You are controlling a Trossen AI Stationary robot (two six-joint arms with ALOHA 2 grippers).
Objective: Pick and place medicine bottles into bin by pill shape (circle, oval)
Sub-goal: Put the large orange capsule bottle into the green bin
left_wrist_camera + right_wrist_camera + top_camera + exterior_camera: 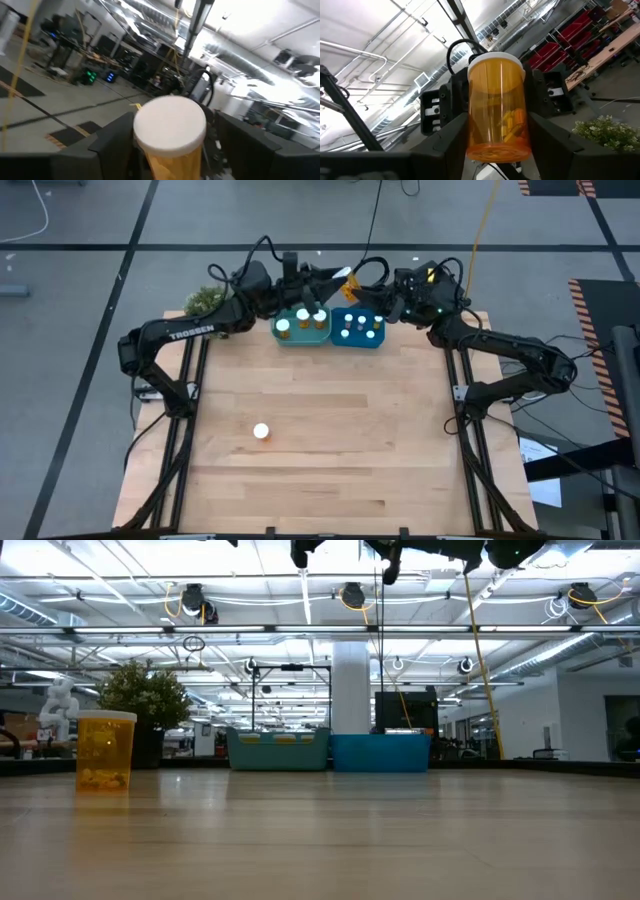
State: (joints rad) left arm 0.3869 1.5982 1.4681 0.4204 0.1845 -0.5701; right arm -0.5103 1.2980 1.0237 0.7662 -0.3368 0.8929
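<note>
Both arms reach to the table's far edge, high above two bins. My left gripper (170, 150) is open around a medicine bottle (171, 131), orange with a white cap. My right gripper (497, 127) is shut on the same orange bottle (497, 107) with yellow pills inside. In the high view the two grippers nearly meet above the bins, around the orange bottle (346, 286). The teal bin (302, 337) holds three bottles and the blue bin (358, 340) holds several. One more bottle (261, 432) stands upright on its base on the table's near left part. My left gripper's two fingers stand open around the bottle's cap end. The white cap (170, 122) points toward the wrist, and the bottle is lifted clear above the bins. My right gripper pinches the bottle's side walls (472, 125) between its two fingers (547, 135). The bottle lies across the fingers, side-on to the wrist. It is lifted clear above the bins.
A small green plant (205, 300) stands at the table's far left corner, behind the left arm. The two bins sit side by side at the middle of the far edge. The wooden tabletop (330, 440) spreads out around the lone bottle (105, 750).
</note>
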